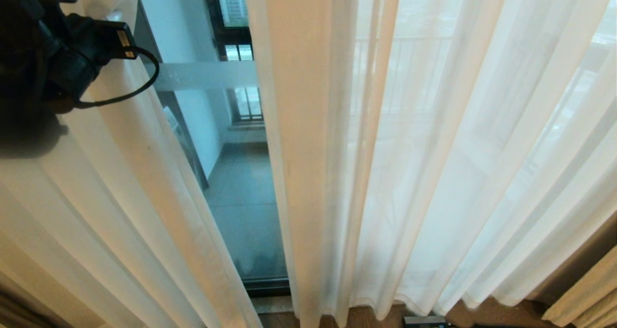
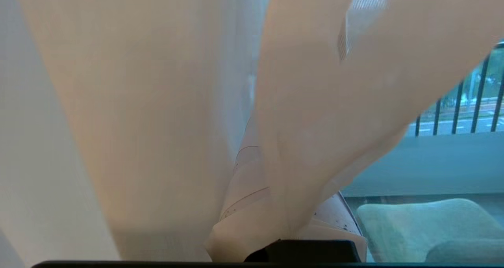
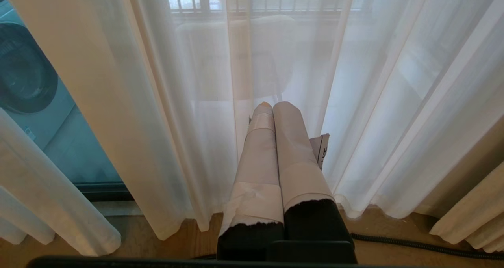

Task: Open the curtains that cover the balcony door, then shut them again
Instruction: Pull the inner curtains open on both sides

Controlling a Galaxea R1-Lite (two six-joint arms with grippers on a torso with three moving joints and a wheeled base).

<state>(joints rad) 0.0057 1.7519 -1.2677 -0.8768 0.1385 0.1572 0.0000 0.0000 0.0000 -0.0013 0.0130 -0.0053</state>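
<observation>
Left claw [image 2: 275,220] clamped on sheer curtain [image 1: 144,173], high at left. Gap partly open; balcony door [image 1: 241,212] glass exposed between panels. Right claw [image 3: 271,114] shut, empty, low near floor [image 3: 165,244]. Judgement: opening underway, closing outstanding.

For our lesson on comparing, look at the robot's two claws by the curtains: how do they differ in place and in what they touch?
1. The left claw is raised into the sheer curtains, while the right claw hangs low near the floor.
2. The left claw is pinched on a curtain fold; the right claw holds nothing, short of the fabric.
Both are shut, with pale wrapped fingers.
</observation>
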